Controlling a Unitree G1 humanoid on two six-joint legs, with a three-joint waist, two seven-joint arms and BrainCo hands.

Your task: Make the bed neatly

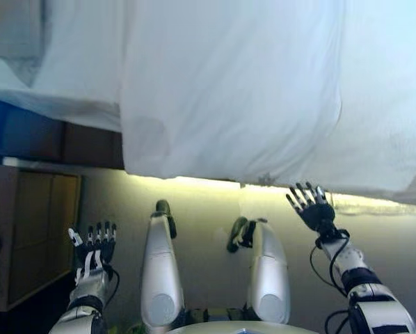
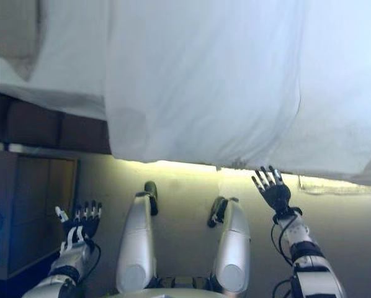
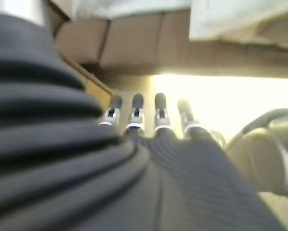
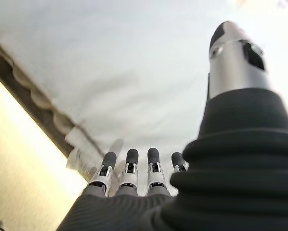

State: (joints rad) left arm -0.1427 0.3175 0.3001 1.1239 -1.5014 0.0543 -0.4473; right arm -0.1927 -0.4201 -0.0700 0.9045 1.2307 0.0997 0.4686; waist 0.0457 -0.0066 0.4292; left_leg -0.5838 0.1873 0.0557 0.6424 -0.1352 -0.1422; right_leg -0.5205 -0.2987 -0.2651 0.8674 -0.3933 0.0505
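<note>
A white duvet (image 1: 229, 90) covers the bed and hangs over its near edge, its lower hem just above the lit floor. A white sheet (image 1: 62, 69) lies under it to the left, with the dark bed base (image 1: 48, 139) showing below. My right hand (image 1: 311, 207) is open, fingers spread, just below the duvet's hem and holding nothing; the white cloth (image 4: 134, 72) fills its wrist view. My left hand (image 1: 93, 250) is open and empty, low at the left, apart from the bed; its straight fingers (image 3: 137, 113) point toward the bed base (image 3: 134, 43).
A brown wooden cabinet (image 1: 34, 229) stands at the left, next to my left hand. A strip of light runs along the floor (image 1: 201, 202) under the bed's edge. A pale pillow (image 1: 13, 28) sits at the far left corner of the bed.
</note>
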